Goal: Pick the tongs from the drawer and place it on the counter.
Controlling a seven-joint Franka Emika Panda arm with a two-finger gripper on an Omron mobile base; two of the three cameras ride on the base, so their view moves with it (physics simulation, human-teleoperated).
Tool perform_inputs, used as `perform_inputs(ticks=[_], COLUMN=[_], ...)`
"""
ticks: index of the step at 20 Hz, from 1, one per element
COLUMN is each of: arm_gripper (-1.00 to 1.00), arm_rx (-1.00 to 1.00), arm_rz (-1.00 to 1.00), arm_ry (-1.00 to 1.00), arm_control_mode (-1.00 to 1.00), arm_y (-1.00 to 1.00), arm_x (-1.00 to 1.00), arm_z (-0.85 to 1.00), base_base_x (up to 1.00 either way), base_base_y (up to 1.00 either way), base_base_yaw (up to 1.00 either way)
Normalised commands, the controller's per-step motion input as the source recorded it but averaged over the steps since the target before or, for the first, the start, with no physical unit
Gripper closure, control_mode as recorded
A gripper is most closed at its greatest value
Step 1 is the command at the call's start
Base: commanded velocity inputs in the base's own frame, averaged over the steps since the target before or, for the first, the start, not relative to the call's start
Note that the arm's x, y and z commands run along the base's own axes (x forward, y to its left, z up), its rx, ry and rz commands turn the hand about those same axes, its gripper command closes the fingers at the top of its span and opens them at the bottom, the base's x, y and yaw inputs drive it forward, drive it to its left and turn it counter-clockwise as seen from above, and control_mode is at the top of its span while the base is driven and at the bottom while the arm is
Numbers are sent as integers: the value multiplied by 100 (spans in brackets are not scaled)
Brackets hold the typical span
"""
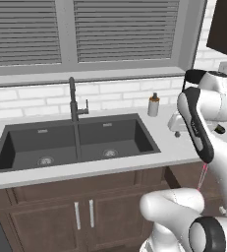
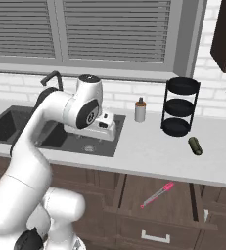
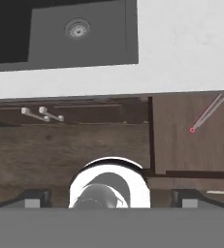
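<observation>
Robot arm nearest, rising lower left in right base view, hand above sink's right edge. Gripper seen from hand view: two dark fingertips far apart at bottom, spread wide, nothing between them. Sink dark, double, set in counter, faucet behind. Soap bottle on counter right of sink; black three-tier rack further right; dark green oblong item near it. Drawer pulled open below counter; tongs lying diagonally on its floor, apart from gripper.
</observation>
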Motion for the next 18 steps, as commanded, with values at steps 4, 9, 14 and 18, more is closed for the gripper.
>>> perform_inputs(ticks=[4, 9, 14, 18], arm_gripper=[-100, -100, -100, -100], arm_rx=[5, 2, 0, 0], arm_rz=[0, 0, -2, -3], arm_ry=[13, 25, 31, 17], arm_control_mode=[-100, -100, -100, -100], arm_y=[-100, -100, -76, -67], arm_x=[-17, 0, 18, 14], arm_z=[-68, -57, -53, -74], base_base_x=[0, 0, 0, 0], base_base_y=[0, 0, 0, 0], base_base_yaw=[0, 0, 0, 0])
